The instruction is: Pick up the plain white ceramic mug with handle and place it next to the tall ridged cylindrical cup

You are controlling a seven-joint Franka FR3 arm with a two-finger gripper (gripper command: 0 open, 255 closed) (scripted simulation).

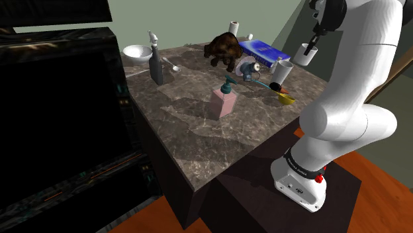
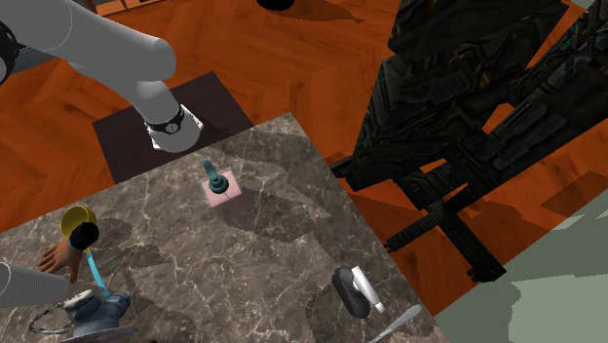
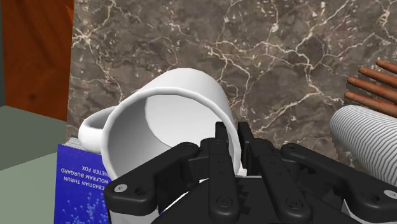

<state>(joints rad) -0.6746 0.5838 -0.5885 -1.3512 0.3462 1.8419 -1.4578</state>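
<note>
Pinching the white mug (image 3: 168,105) by its rim wall: gripper (image 3: 233,137) fingers clamped inside and outside. Mug hangs tilted over the blue book (image 3: 79,175) at the marble table (image 3: 254,51) edge, near the ridged cup (image 3: 366,140), not touching.

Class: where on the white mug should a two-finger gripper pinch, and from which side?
Pinch the white mug by its thin rim wall, away from the handle, coming from the open mouth: one finger inside, one outside, as the gripper does here.
</note>
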